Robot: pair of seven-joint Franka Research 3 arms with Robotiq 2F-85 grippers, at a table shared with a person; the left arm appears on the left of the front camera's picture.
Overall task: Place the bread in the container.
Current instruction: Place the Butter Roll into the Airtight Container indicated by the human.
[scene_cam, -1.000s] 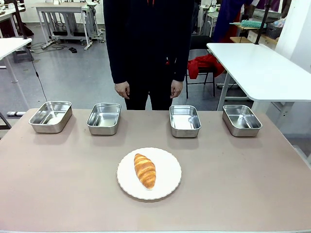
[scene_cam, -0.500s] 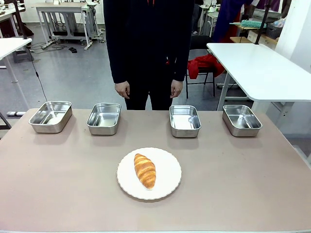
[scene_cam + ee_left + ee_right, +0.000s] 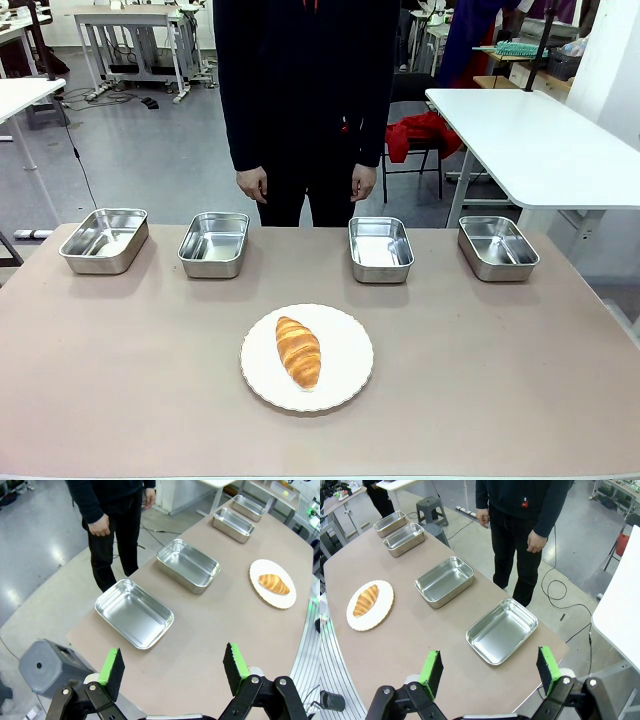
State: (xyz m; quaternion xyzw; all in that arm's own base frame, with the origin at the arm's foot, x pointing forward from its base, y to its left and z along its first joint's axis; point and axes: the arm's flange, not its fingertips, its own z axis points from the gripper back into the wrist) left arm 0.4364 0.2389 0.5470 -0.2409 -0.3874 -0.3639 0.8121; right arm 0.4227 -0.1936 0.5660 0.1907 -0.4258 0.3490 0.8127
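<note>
A golden-brown croissant, the bread, lies on a round white plate near the table's front middle. Several empty steel containers stand in a row along the far edge. My left gripper hangs open high above the table's left end, over bare tabletop next to the nearest container, with the bread far off. My right gripper is open above the right end, near a container; the bread lies far left.
A person in dark clothes stands at the far side, hands hanging at the sides. A grey stool stands on the floor beside the table's left end. A white table stands at the back right.
</note>
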